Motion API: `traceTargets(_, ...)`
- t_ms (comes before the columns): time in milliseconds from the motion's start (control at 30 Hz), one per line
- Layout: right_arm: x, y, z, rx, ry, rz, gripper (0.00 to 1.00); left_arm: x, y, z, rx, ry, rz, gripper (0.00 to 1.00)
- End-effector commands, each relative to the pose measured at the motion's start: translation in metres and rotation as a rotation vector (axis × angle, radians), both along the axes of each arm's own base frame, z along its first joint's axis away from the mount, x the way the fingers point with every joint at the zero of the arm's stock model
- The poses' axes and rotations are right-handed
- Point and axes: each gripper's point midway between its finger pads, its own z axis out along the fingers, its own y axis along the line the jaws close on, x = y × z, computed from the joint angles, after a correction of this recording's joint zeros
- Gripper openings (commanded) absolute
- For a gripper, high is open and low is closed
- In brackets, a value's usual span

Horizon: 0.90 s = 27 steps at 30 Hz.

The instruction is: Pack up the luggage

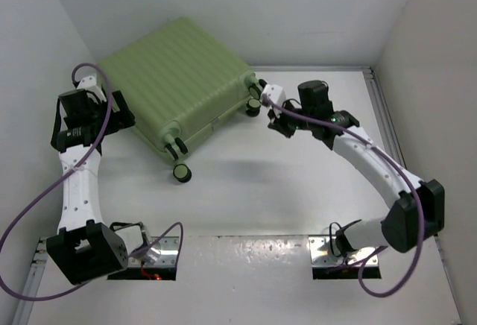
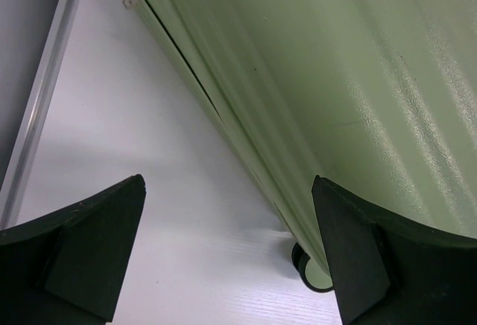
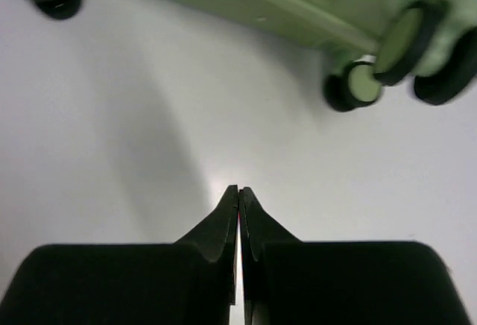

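Plainly, the luggage [image 1: 175,79] lies flat and shut in the upper left of the top view, ribbed shell up, wheels [image 3: 361,86] pointing toward the middle of the worktop [image 1: 283,191]. Nothing to be packed shows anywhere, so I judge the step in hand is working the shell at its seam [image 2: 186,64], most likely to get it open. My left jaws are spread wide at the left edge of the case. In the left wrist view one finger [image 2: 89,243] hangs over bare worktop and the other [image 2: 373,265] sits against the lower right of the green side, though I cannot tell whether it touches. My right jaws are pressed together with nothing between them, tips high over the worktop just short of the wheel end at the top of the right wrist view. To do this well, I would bring the left finger squarely onto the seam line rather than the smooth curved shell, where it would likely skid. I would lift slowly, following the arc of the lid. The case sits on wheels at one end and may slide, so the closed right jaws should brace against the wheel end, pushing low and flat rather than downward on a wheel.
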Motion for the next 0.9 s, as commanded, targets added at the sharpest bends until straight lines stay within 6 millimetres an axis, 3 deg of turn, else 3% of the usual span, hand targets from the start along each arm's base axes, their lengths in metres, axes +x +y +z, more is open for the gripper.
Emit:
traceTargets(0, -0.024, 0.006, -0.012, -0.001, 0.003, 0.012, 0.00, 0.004, -0.005, 0.004, -0.013, -0.027, -0.033, 0.99)
traceTargets(33, -0.018, 0.002, -0.009, -0.009, -0.025, -0.007, 0.00, 0.006, -0.005, 0.000, -0.018, -0.014, -0.033, 0.99)
traceTargets(67, -0.011, 0.002, -0.010, -0.017, -0.035, -0.022, 0.07, 0.009, -0.004, 0.000, -0.020, -0.010, -0.033, 0.99)
traceTargets(100, 0.002, 0.006, 0.005, -0.010, -0.061, -0.027, 0.42, 0.009, -0.005, 0.000, -0.024, -0.011, -0.041, 0.99)
traceTargets(133, 0.014, 0.002, 0.013, 0.000, -0.077, -0.053, 0.57, 0.012, -0.004, 0.000, -0.025, -0.010, -0.041, 0.99)
traceTargets(167, 0.029, 0.000, 0.024, 0.020, -0.080, -0.089, 0.68, 0.013, -0.004, -0.002, -0.028, -0.001, -0.041, 0.99)
traceTargets(233, 0.062, 0.001, 0.059, 0.055, -0.142, -0.116, 0.79, 0.015, -0.003, 0.003, -0.022, -0.018, -0.041, 0.99)
traceTargets(267, 0.076, 0.006, 0.038, 0.033, -0.094, -0.118, 0.81, 0.015, -0.003, 0.003, -0.022, -0.018, -0.041, 0.99)
traceTargets(333, 0.097, 0.012, 0.083, 0.058, -0.143, -0.111, 0.83, 0.018, -0.003, 0.002, -0.029, -0.019, -0.036, 0.99)
traceTargets(367, 0.116, 0.016, 0.048, 0.036, -0.063, -0.112, 0.83, 0.018, -0.003, 0.002, -0.029, -0.019, -0.036, 0.99)
traceTargets(400, 0.118, 0.017, 0.044, 0.036, -0.020, -0.104, 0.83, 0.018, -0.003, 0.002, -0.029, -0.019, -0.036, 0.99)
traceTargets(433, 0.130, 0.019, 0.087, 0.065, -0.084, -0.103, 0.83, 0.018, -0.001, 0.002, -0.025, -0.018, -0.028, 0.99)
traceTargets(467, 0.141, 0.025, 0.066, 0.057, -0.033, -0.097, 0.83, 0.019, -0.001, 0.003, -0.022, -0.026, -0.028, 0.99)
traceTargets(533, 0.159, 0.035, 0.062, 0.061, -0.002, -0.072, 0.83, 0.020, 0.001, 0.000, -0.020, -0.016, -0.021, 0.99)
traceTargets(700, 0.151, 0.049, 0.031, 0.035, 0.071, -0.009, 0.81, 0.023, 0.008, 0.002, -0.004, -0.022, -0.008, 0.99)
traceTargets(867, 0.150, 0.049, -0.002, -0.021, 0.109, 0.002, 0.76, 0.025, 0.009, 0.003, -0.005, -0.021, -0.008, 0.99)
